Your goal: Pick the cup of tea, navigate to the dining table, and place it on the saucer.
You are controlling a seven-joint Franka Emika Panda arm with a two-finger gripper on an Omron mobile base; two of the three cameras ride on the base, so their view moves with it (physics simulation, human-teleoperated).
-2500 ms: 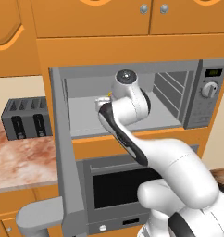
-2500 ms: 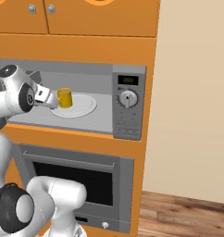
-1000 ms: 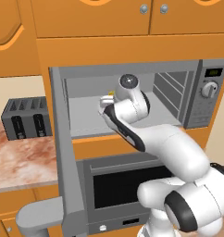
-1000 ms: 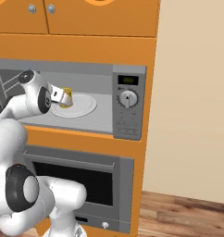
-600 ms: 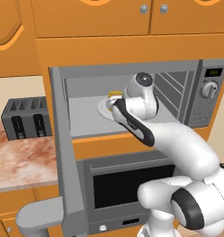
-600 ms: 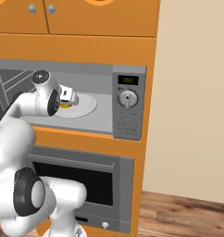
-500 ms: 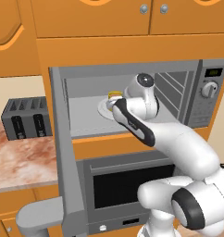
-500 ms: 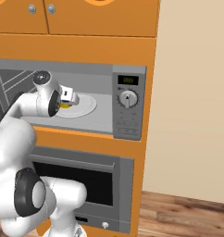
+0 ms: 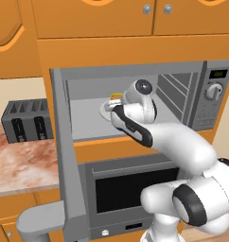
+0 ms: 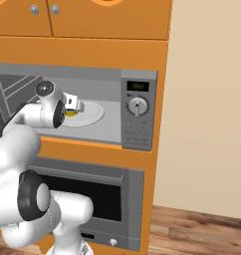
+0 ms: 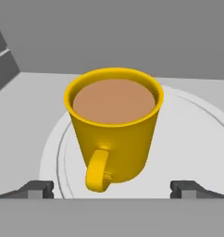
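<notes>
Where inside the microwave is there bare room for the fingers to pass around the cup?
In the hand view the cup of tea stands near the middle of the white turntable plate, with bare plate on both sides. The open gripper has one fingertip level with each bare side. The handle crowds the near middle, pointing at the hand.

tool [image 11: 112, 187] advanced into microwave [image 10: 138, 84]; closer to cup of tea [image 11: 114, 127]

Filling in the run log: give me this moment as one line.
stage: reaching for cup | hand: open, not touching | cup: upright, full, on microwave turntable, handle toward hand
</notes>
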